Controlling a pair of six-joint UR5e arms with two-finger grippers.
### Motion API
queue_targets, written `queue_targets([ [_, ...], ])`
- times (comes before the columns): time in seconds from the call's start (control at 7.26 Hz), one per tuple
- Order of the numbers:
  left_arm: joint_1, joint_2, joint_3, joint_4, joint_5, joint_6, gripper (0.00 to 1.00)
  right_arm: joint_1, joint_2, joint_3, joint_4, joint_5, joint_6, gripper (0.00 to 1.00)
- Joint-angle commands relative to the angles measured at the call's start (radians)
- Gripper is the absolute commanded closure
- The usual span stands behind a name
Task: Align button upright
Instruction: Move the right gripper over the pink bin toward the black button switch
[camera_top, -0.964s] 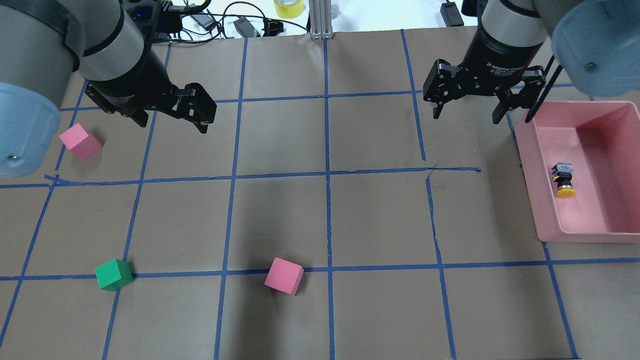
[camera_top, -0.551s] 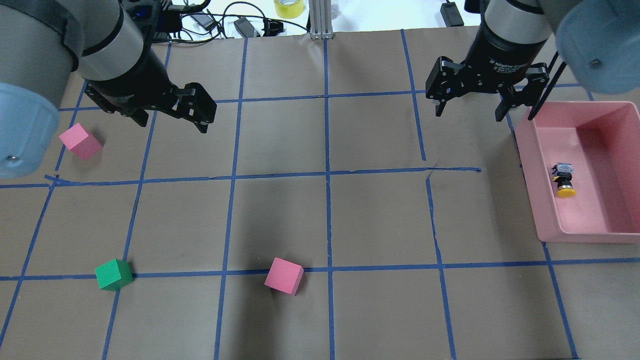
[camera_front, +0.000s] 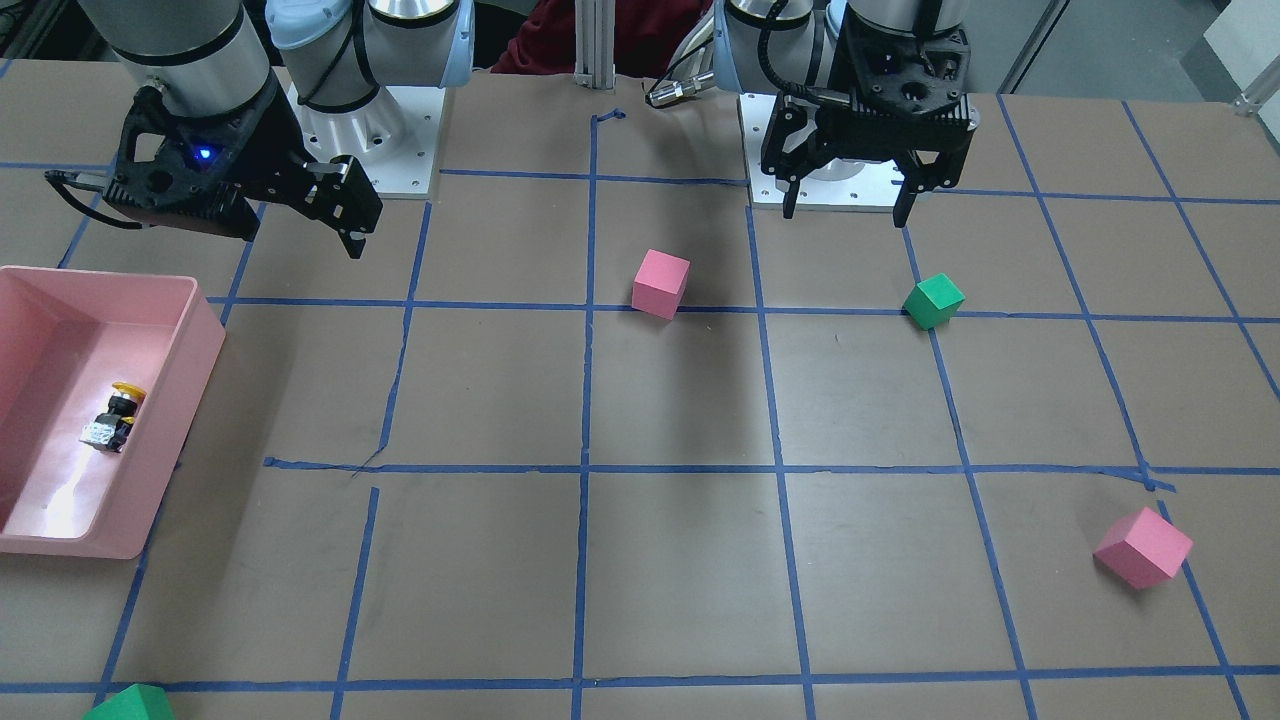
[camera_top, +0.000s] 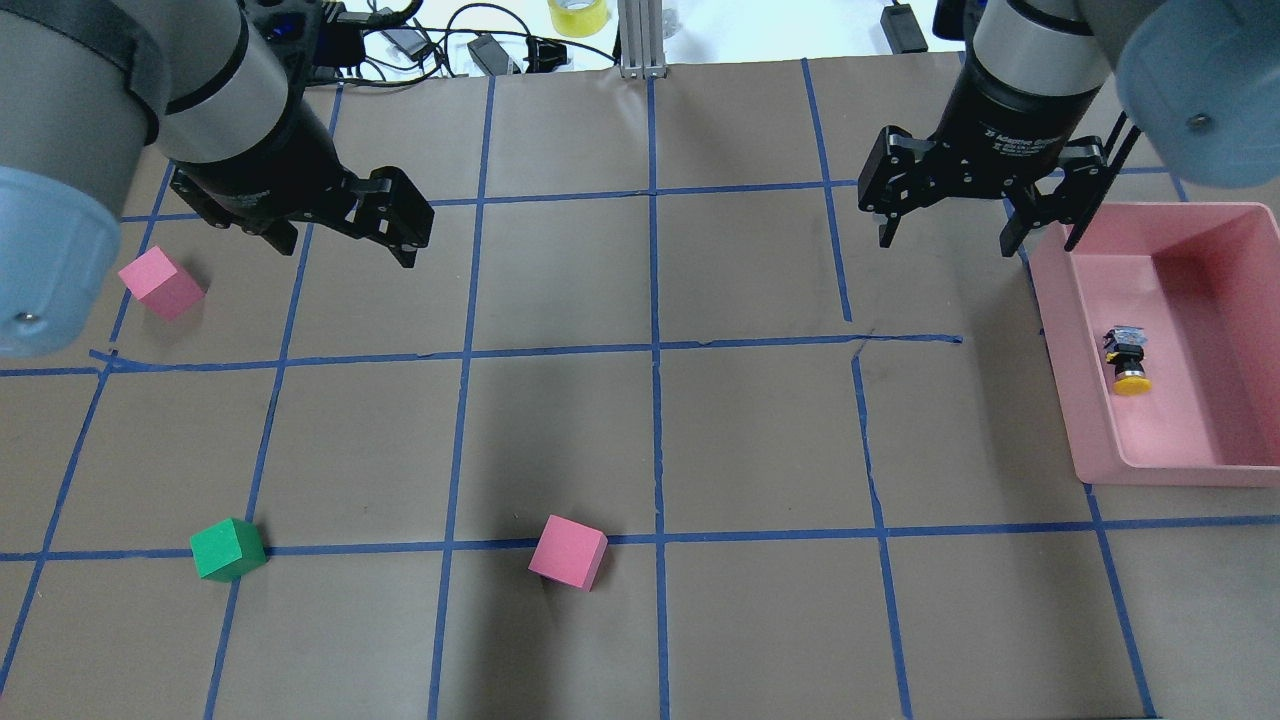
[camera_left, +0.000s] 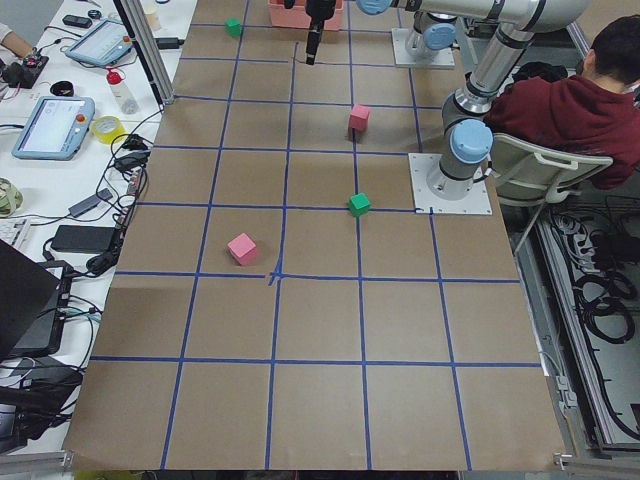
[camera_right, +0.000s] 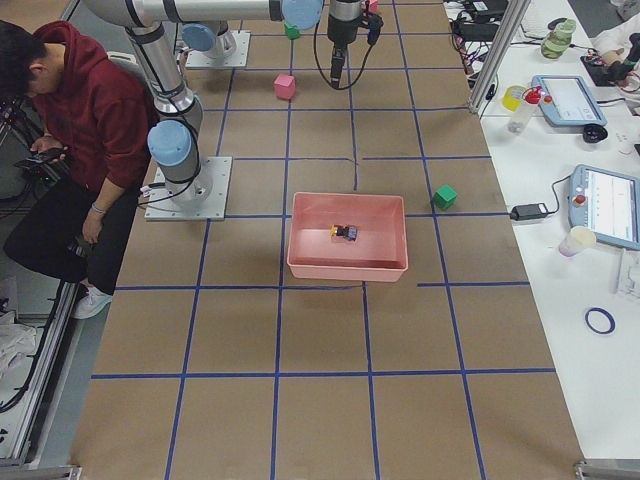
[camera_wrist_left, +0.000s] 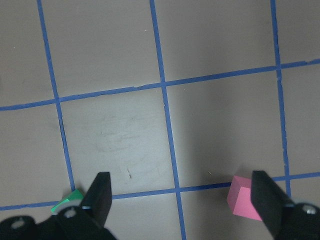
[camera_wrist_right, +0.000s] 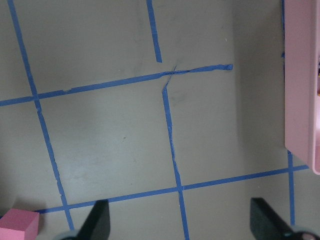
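The button (camera_top: 1128, 360) lies on its side on the floor of the pink bin (camera_top: 1062, 330), yellow cap toward the robot. It also shows in the front view (camera_front: 115, 418) and the right side view (camera_right: 345, 232). My right gripper (camera_top: 945, 243) is open and empty, hovering just left of the bin's far corner; it also shows in the front view (camera_front: 300, 225). In its wrist view (camera_wrist_right: 181, 222) the bin wall (camera_wrist_right: 300, 75) is at the right edge and the button is hidden. My left gripper (camera_top: 345, 245) is open and empty, far left of the bin, and shows in the front view (camera_front: 848, 212).
A pink cube (camera_top: 160, 283) sits left of the left gripper. A green cube (camera_top: 227, 548) and a second pink cube (camera_top: 568, 550) lie near the robot's side. Another green cube (camera_front: 130, 705) lies beyond the bin. Cables and tape (camera_top: 578, 15) lie past the far edge.
My right gripper has shifted a little to the right, toward the pink bin. The left gripper, the button and the cubes have not moved.
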Motion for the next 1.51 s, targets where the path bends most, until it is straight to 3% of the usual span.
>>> queue_targets([
  [0.0, 0.001, 0.0, -0.001, -0.004, 0.002, 0.0, 0.0, -0.002, 0.001, 0.002, 0.005, 0.006, -0.007, 0.0],
  [0.41, -0.001, 0.0, -0.002, -0.006, 0.003, 0.001, 0.0, -0.098, 0.012, 0.01, -0.027, -0.002, -0.104, 0.0],
  [0.83, -0.003, 0.0, -0.001, -0.006, 0.003, 0.001, 0.0, -0.395, 0.055, 0.022, -0.086, 0.013, -0.458, 0.0],
  [1.1, -0.001, 0.0, -0.001, -0.003, 0.003, 0.001, 0.0, -0.523, 0.133, 0.097, -0.284, 0.016, -0.659, 0.0],
  [1.38, -0.001, 0.0, -0.001, -0.001, 0.002, 0.003, 0.0, -0.559, 0.17, 0.196, -0.46, 0.009, -0.675, 0.0],
])
